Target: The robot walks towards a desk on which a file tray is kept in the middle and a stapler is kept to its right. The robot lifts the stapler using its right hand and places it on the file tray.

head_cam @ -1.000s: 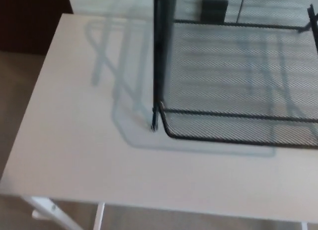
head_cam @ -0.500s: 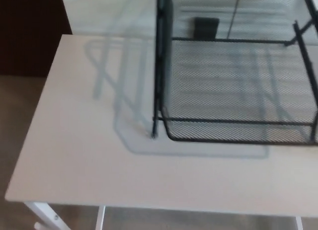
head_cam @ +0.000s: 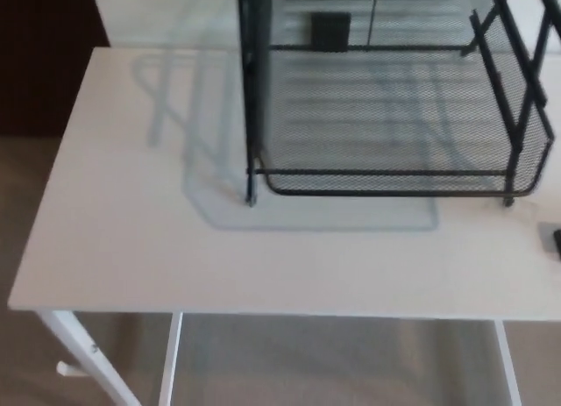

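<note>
The black mesh file tray (head_cam: 386, 182) stands toward the back of the white desk (head_cam: 131, 248), and near its front right corner a dark sliver cut by the picture's edge is perhaps the stapler (head_cam: 555, 239); neither hand shows, so their fingers' state cannot be told.

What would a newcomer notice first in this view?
The black mesh file tray stands out, upper middle-right on the white desk, its grey shadow falling left. A small dark object is cut off at the picture's right edge, too little showing to identify. No robot hand is in view.
</note>
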